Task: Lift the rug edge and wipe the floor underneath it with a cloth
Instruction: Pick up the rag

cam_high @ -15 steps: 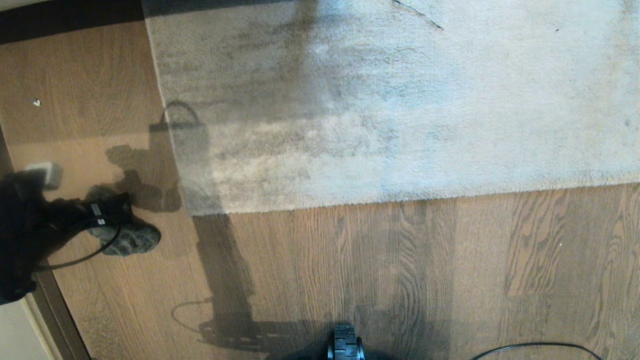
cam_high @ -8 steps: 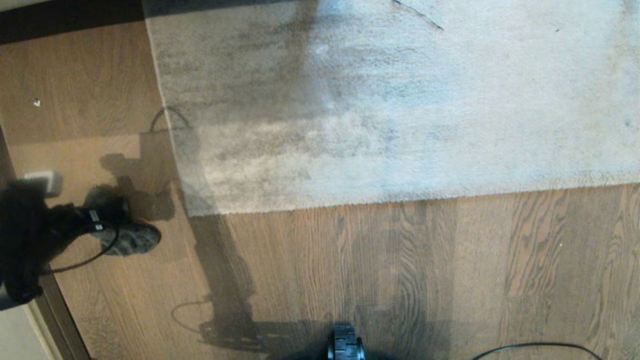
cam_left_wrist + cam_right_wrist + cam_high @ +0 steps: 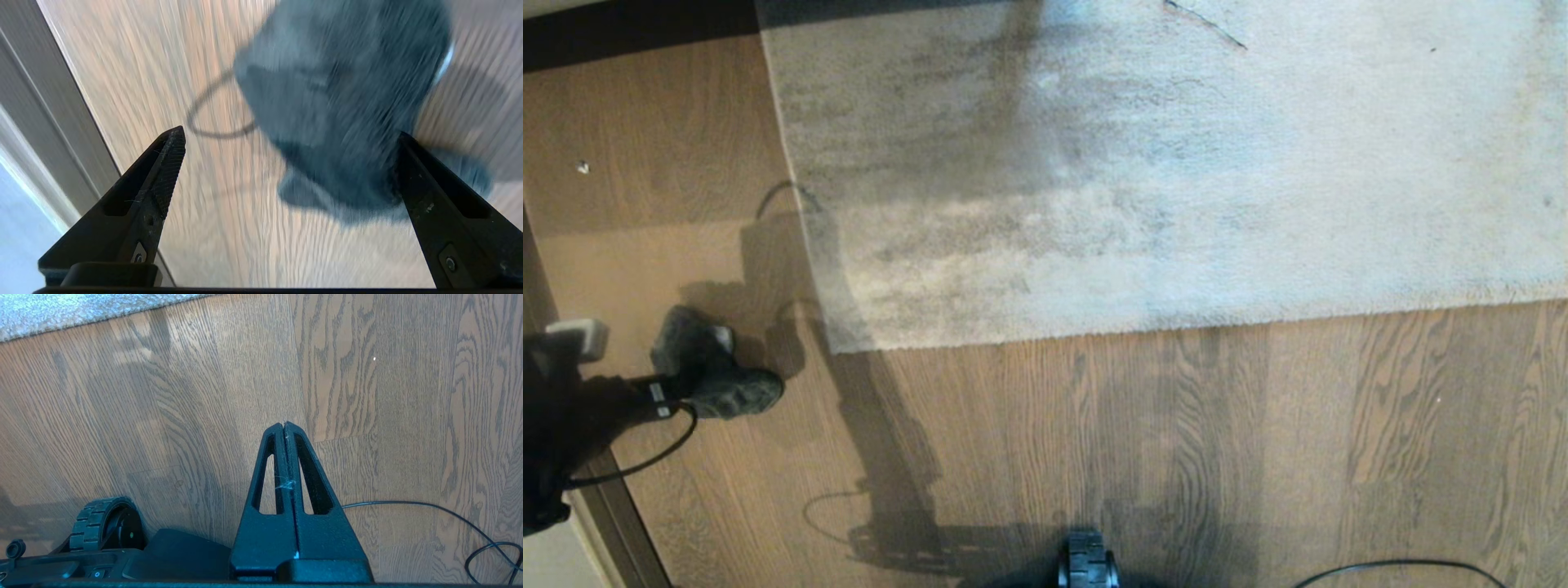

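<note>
Left gripper (image 3: pixel 286 163): fingers spread wide apart, nothing between them yet. The cloth lies just ahead of the tips, nearer one finger (image 3: pixel 412 163) than the other.
Left gripper, head view (image 3: pixel 690 343): low at the left side of the view, over the left edge of the cloth, on the side away from the rug.
Change: a second ago the arm lay across the middle of the cloth and hid much of it. Now the wrist sits further back toward the left border of the view and the tip has drawn back to the cloth's left edge. The cloth has kept its spot on the floor.
Reading: my guess is a re-aim for a pick-up, not a grip. No fabric is lifted or pinched.
Cloth (image 3: pixel 737 394): small grey rag, crumpled on bare floor, left of the rug's near corner and apart from it.
Rug edge (image 3: pixel 1176 320): lies flat along the boards, corner (image 3: pixel 840 347) down too. Not lifted.
Floor (image 3: pixel 1094 441): brown wood planks on the near side of the rug. Shadows of the robot fall across it.
Right gripper (image 3: pixel 284 428): fingers pressed together, empty, hanging over the boards on the near side of the rug edge beside the robot's wheel (image 3: pixel 107 522). Idle.
Cable (image 3: pixel 449 516): thin black lead on the floor, well away from the cloth.
Task standing: early. Cloth must be taken first, then the edge raised, then the wiping.
Watch for: closing on only a fold of the cloth.
</note>
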